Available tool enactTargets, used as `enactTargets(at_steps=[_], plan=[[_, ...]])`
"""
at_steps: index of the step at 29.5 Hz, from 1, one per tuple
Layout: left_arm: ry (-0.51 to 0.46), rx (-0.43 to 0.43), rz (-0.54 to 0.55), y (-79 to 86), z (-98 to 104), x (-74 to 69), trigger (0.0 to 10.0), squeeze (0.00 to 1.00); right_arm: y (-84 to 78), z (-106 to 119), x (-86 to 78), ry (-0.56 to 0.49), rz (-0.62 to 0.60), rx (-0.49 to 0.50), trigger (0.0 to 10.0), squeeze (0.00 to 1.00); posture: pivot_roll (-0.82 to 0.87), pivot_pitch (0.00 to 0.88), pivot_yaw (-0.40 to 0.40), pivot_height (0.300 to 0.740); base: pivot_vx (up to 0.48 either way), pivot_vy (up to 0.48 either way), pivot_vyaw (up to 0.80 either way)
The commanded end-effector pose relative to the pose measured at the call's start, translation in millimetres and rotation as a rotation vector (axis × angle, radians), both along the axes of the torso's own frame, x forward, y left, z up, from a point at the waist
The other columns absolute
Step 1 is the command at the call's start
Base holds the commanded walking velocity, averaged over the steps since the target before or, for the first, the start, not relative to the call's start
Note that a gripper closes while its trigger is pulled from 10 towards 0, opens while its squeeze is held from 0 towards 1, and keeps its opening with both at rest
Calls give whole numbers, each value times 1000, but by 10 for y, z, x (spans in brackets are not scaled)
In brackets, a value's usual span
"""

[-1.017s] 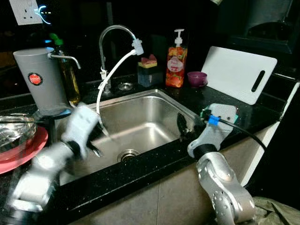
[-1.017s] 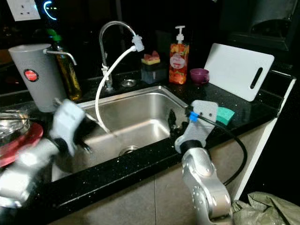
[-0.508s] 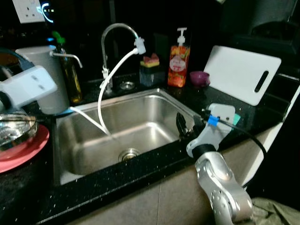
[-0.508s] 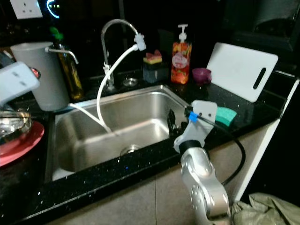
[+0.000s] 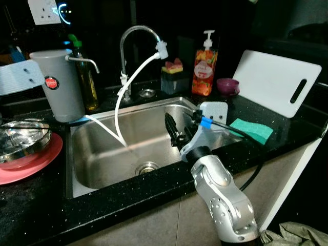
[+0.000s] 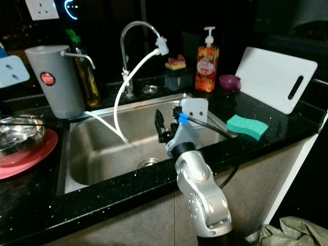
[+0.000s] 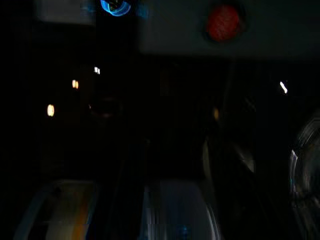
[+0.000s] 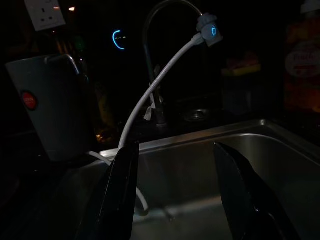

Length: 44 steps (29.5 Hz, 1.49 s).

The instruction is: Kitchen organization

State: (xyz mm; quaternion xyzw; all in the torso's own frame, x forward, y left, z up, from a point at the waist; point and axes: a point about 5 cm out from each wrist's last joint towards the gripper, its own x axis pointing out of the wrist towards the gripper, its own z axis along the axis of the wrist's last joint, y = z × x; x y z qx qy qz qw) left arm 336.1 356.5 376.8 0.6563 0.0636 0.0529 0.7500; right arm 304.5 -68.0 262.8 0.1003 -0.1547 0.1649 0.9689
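Observation:
A steel sink (image 5: 102, 177) is set in the black counter, and a white hose (image 5: 134, 77) hangs from its curved tap (image 5: 134, 32) into the basin. My right gripper (image 5: 170, 128) hovers over the basin's right half, open, with nothing between its black fingers (image 8: 120, 195). Beyond those fingers the right wrist view looks at the hose (image 8: 160, 80) and the grey jug (image 8: 47, 105). My left arm's white wrist housing (image 5: 18, 77) is raised at the far left, beside the grey jug (image 5: 59, 84). The left wrist view is very dark, with the jug's red badge (image 7: 222, 22) just made out.
A steel bowl (image 5: 20, 141) rests on a red plate (image 5: 36, 166) at the left. Along the back stand an oil bottle (image 5: 84, 77), a sponge holder (image 5: 173, 77), an orange soap dispenser (image 5: 205, 66) and a purple cup (image 5: 227, 86). A white cutting board (image 5: 279, 82) leans at the right, near a green sponge (image 5: 251, 130).
My left arm rose from the sink's front left to the far left by the jug. My right gripper moved left from the sink's right edge to over the basin, uncovering the green sponge. The camera shifted.

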Motion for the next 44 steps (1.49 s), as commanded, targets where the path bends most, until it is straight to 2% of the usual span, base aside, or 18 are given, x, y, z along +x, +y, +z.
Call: enactTargets(at_steps=[1,3,4,5,8,11,18,22,29,39,44], plan=[[114,42,52,95,-156,5,10000,0,20,18,2,-9,7,4,10000,0,86,70,21,740,0,0,0],[173,78,84,113,-295,55,10000,0,3,21,0,-8,4,1,10000,0,82,80,17,740,0,0,0],[173,78,84,113,-295,55,10000,0,3,21,0,-8,4,1,10000,0,82,80,17,740,0,0,0],[195,113,104,132,-338,69,10000,0,-6,18,0,-8,3,-1,10000,0,80,87,15,740,0,0,0],[215,139,118,155,-348,67,10000,0,-5,22,-6,-9,3,-2,10000,0,79,101,15,740,0,0,0],[280,161,106,174,-354,41,10000,0,-19,11,-4,-3,3,-6,10000,0,82,112,13,740,0,0,0],[352,151,56,155,-343,16,10000,0,-11,-4,-11,5,8,-7,10000,0,97,133,17,740,0,0,0],[463,79,-58,97,-424,-20,10000,0,-25,-32,-23,17,-4,2,10000,0,99,145,24,740,0,0,0],[476,47,-63,95,-500,-5,10000,0,-47,-66,-33,34,-13,7,10000,0,95,156,19,740,0,0,0],[334,0,-128,-161,-575,222,10000,0,-59,-65,-42,38,-22,8,10000,0,85,160,20,740,0,0,0],[310,24,-126,-210,-598,268,10000,0,-54,-66,-49,38,-22,9,10000,0,76,156,21,740,0,0,0]])
